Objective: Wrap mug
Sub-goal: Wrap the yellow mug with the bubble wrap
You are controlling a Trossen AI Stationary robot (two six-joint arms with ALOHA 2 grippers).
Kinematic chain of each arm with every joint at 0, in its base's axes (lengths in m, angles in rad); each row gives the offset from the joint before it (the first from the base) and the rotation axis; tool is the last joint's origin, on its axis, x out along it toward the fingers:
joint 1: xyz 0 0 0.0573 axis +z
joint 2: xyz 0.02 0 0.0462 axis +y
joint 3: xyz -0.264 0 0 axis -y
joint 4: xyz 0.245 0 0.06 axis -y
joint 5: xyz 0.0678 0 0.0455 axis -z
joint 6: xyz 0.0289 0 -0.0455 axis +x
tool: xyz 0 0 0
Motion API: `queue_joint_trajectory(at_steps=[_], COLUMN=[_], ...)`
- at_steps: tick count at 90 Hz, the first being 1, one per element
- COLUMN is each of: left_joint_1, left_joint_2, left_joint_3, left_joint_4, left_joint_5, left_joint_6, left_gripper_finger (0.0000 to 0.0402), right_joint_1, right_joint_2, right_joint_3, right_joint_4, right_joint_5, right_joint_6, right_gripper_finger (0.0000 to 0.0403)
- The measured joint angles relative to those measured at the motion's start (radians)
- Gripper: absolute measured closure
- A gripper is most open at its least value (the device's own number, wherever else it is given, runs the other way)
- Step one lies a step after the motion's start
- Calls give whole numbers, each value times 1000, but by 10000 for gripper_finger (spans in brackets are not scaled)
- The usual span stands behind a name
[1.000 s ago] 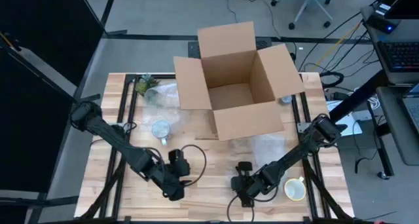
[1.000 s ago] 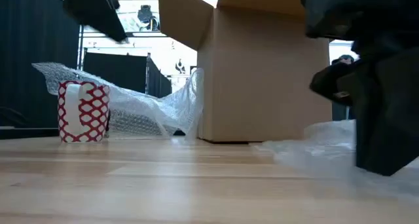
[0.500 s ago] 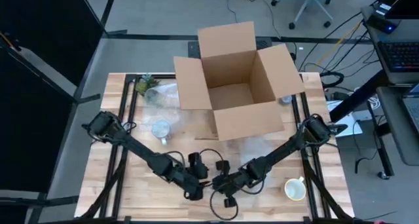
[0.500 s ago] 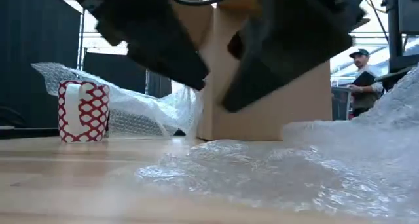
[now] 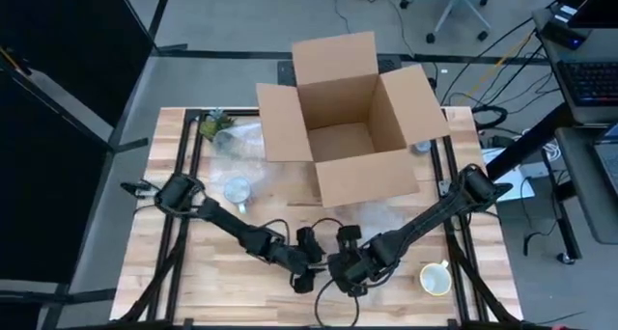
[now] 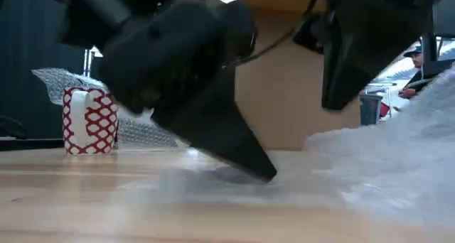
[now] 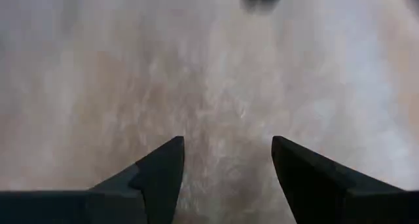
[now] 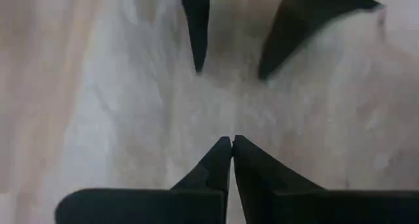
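- Two dark grippers meet low over a sheet of bubble wrap (image 6: 398,165) at the front middle of the wooden table (image 5: 174,282).
- No brand, label or writing can be read anywhere.
- Left gripper (image 7: 227,160) has its fingers spread well apart just above the wrap, holding nothing.
- Right gripper (image 8: 232,149) has its fingertips pressed together above the wrap; whether film is pinched between them cannot be told.
- Red-and-white mug (image 6: 89,120) stands upright, well apart, near the open cardboard box (image 5: 343,118).
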Motion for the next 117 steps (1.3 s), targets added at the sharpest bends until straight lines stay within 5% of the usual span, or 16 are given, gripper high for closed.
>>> queue_joint_trajectory(at_steps=[28, 64, 79, 86, 102, 117], left_joint_1=[-54, -166, -184, -185, -177, -125], left_joint_2=[-97, -124, -214, -294, -389, -338], left_joint_3=[-2, -2, -14, -11, -7, -5], left_joint_4=[-341, -598, -678, -650, -545, -429], left_joint_5=[-10, -21, 13, -41, -257, -272], left_joint_6=[-126, -358, -423, -423, -307, -174], left_gripper_finger=[183, 183, 183, 183, 183, 183], right_joint_1=[26, 172, 196, 191, 156, 73], right_joint_2=[-9, -18, -54, -77, -98, -61], right_joint_3=[-28, -23, 76, 120, 136, 136], right_joint_4=[-377, -446, -573, -574, -370, -101], right_joint_5=[-17, -311, -365, -288, 71, 213], right_joint_6=[179, 353, 364, 364, 297, 152], right_gripper_finger=[399, 399, 399, 399, 399, 399])
